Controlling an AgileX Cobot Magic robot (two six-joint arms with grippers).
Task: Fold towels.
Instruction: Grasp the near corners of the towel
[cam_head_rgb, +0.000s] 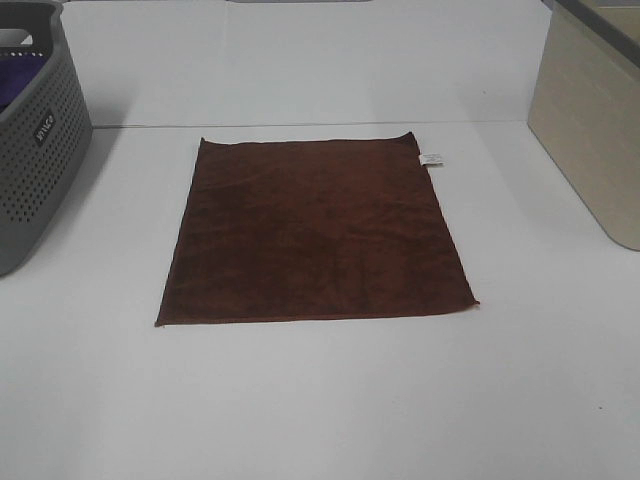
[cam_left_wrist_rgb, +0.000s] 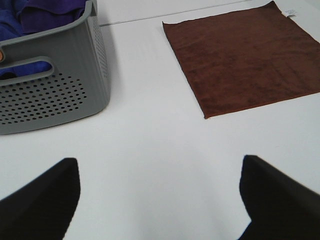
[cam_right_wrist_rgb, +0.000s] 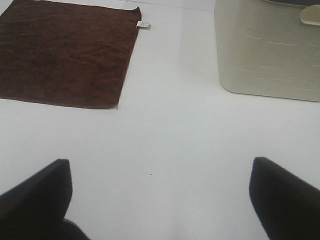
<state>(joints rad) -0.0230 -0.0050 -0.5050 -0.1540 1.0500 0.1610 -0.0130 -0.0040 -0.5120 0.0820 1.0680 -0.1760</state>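
A brown towel (cam_head_rgb: 315, 232) lies spread flat and unfolded in the middle of the white table, with a small white tag (cam_head_rgb: 430, 159) at its far right corner. It also shows in the left wrist view (cam_left_wrist_rgb: 247, 56) and the right wrist view (cam_right_wrist_rgb: 62, 52). Neither arm shows in the exterior high view. My left gripper (cam_left_wrist_rgb: 160, 200) is open and empty over bare table, short of the towel's near left corner. My right gripper (cam_right_wrist_rgb: 160, 200) is open and empty over bare table, short of the towel's near right corner.
A grey perforated basket (cam_head_rgb: 35, 130) stands at the left edge, holding purple and blue cloth (cam_left_wrist_rgb: 40, 15). A beige bin (cam_head_rgb: 590, 120) stands at the right edge; it also shows in the right wrist view (cam_right_wrist_rgb: 267, 47). The table (cam_head_rgb: 330, 400) is white.
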